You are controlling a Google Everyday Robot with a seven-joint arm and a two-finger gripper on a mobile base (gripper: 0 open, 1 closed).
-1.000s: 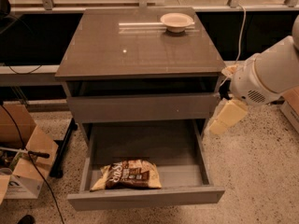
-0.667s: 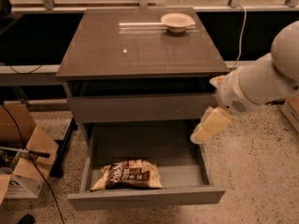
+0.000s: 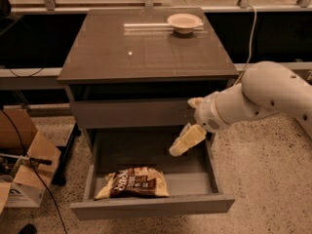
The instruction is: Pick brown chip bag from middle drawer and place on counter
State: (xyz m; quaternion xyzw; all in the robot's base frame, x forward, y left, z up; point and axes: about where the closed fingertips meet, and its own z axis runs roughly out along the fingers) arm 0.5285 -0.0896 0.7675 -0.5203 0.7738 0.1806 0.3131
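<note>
Reach step: my gripper (image 3: 178,149) hangs empty over the drawer (image 3: 151,206), up-right of the bag (image 3: 136,182); how wide it stands, I cannot tell. Next, I descend left onto the bag.

The single camera stands in front of the cabinet (image 3: 141,112) and higher than it, facing its front almost squarely and tilted down. From that height the whole counter (image 3: 146,52) shows, narrowing toward the cabinet's back. The view is middling near: the cabinet fills the centre, with speckled floor (image 3: 263,179) to either side. The open middle drawer (image 3: 151,206) reaches close to the bottom edge, so the camera looks into it. The gripper (image 3: 184,141) hangs before the cabinet's front, above the drawer's right half, its arm entering from the cabinet's right.
</note>
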